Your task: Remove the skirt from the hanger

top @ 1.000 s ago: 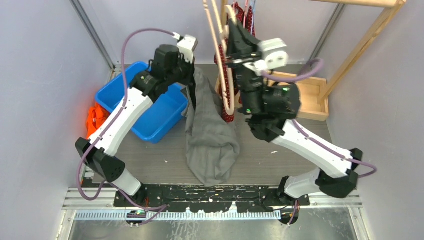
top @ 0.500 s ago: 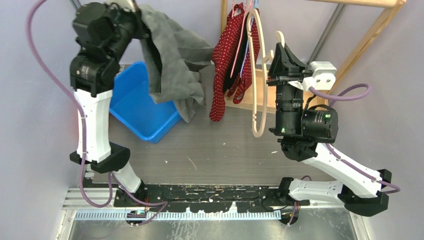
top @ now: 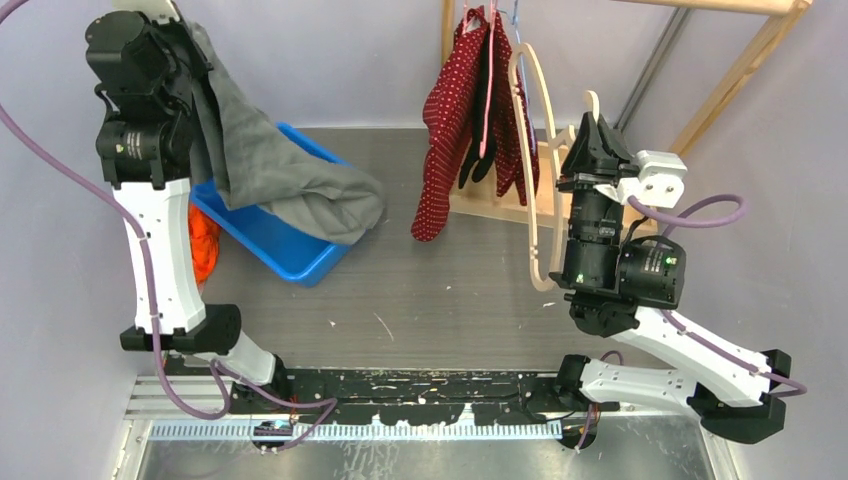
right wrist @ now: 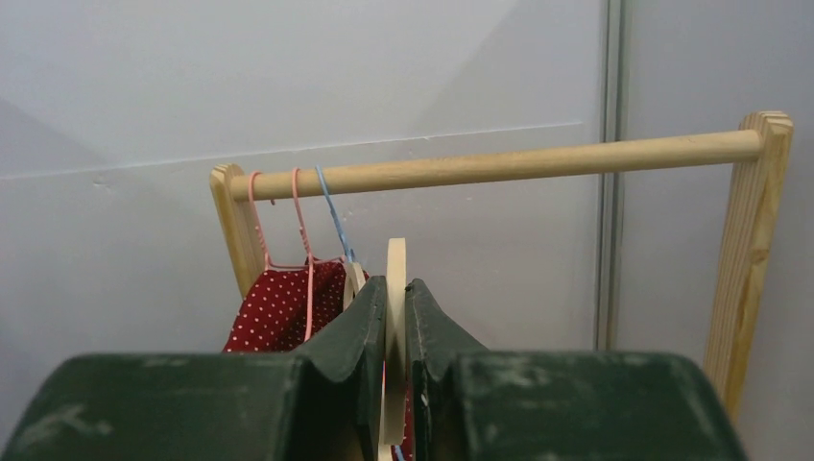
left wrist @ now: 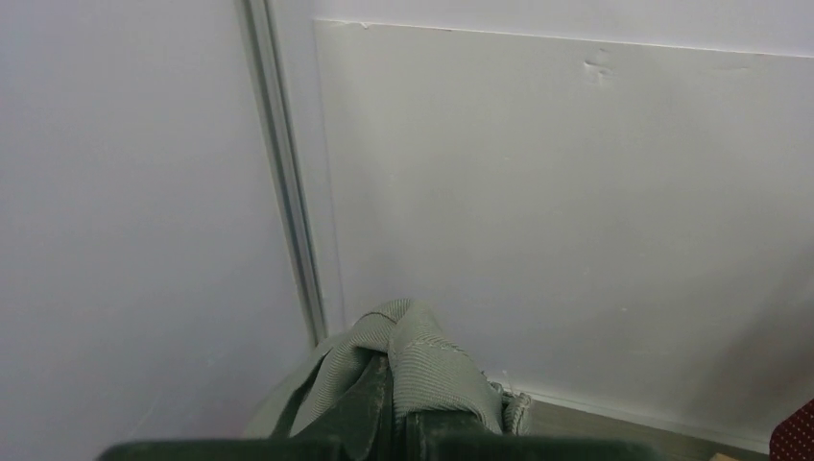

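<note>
The grey skirt (top: 285, 180) hangs from my left gripper (top: 195, 45), which is raised high at the far left; the cloth drapes down over the blue bin (top: 290, 250). In the left wrist view my left gripper (left wrist: 401, 399) is shut on a fold of the skirt (left wrist: 432, 351). The bare cream wooden hanger (top: 535, 170) is off the skirt. My right gripper (top: 590, 125) is shut on it and holds it upright in front of the rack. In the right wrist view my right gripper (right wrist: 395, 307) clamps the hanger (right wrist: 395, 274) edge-on.
A wooden clothes rack (top: 735, 60) stands at the back right, its rail (right wrist: 499, 165) across the right wrist view. A red dotted garment (top: 460, 120) hangs on it from pink and blue hangers. An orange cloth (top: 203, 245) lies left of the bin.
My left arm has swung up and left, pulling the skirt off the hanger and over the blue bin. My right arm has moved right with the bare hanger.
</note>
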Robot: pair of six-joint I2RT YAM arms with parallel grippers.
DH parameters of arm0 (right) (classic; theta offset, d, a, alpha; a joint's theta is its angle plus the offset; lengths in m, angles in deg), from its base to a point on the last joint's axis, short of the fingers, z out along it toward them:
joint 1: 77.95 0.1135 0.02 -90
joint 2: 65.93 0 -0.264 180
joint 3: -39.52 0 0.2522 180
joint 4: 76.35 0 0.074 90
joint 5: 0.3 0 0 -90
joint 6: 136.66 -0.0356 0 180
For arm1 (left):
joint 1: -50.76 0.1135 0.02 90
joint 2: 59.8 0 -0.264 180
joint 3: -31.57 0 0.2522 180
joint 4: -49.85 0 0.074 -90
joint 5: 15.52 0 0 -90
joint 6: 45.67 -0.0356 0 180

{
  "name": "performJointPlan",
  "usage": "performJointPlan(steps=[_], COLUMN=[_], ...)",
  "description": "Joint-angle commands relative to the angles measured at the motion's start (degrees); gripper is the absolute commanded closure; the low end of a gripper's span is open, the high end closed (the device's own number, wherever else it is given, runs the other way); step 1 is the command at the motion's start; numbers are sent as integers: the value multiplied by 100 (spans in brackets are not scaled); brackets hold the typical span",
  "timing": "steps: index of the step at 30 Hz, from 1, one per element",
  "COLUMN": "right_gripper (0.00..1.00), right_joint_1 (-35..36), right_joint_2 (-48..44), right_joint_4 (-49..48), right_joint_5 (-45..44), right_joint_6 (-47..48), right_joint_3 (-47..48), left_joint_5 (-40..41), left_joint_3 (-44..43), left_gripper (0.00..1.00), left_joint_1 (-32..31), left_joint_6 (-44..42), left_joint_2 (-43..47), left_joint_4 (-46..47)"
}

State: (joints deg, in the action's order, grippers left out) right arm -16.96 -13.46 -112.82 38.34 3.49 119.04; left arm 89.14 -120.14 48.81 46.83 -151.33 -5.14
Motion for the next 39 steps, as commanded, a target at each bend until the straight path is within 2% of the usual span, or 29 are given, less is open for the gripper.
performJointPlan(steps=[1, 5, 8, 12, 15, 21, 26, 31, 34, 37, 39], right_gripper=[99, 99, 99, 99, 99, 99, 99, 99, 99, 99, 99], right_joint_1=[-111, -259, -382, -517, -672, -1028, -1267, -1624, -1973, -2444, -2706], right_joint_2=[15, 27, 49, 86, 124, 308, 346, 564, 766, 993, 1188], right_joint_4=[-487, -602, -504, -430, -378, -169, -6, 271, 639, 1498, 1798], right_joint_5=[-164, -227, -261, -281, -311, -444, -400, -298, -193, 55, 157], right_joint_6=[314, 246, 152, 66, -92, -334, -394, -526, -756, -1493, -1686], right_joint_3=[-134, -294, -275, -288, -327, -302, -98, 292, 625, 1005, 1267], left_joint_5=[473, 397, 391, 976, 1154, 623, -31, -1283, -1213, -1158, -1416], left_joint_3=[385, 838, 778, 695, 1127, 3233, 5124, 5607, 5852, 5775, 5614], left_gripper=[100, 100, 100, 100, 100, 100, 100, 100, 100, 100, 100], left_joint_1=[24, 37, 42, 38, 37, 35, 37, -147, -335, -341, -345], left_joint_6=[-396, -392, -401, -910, -1078, -377, 495, 1251, 1324, 1334, 1367], left_joint_2=[570, 464, 286, 244, 374, 636, 829, 511, 358, -130, -598], left_joint_4=[1114, 1229, 1135, 1256, 1464, 1682, 2460, 2534, 2594, 2538, 2609])
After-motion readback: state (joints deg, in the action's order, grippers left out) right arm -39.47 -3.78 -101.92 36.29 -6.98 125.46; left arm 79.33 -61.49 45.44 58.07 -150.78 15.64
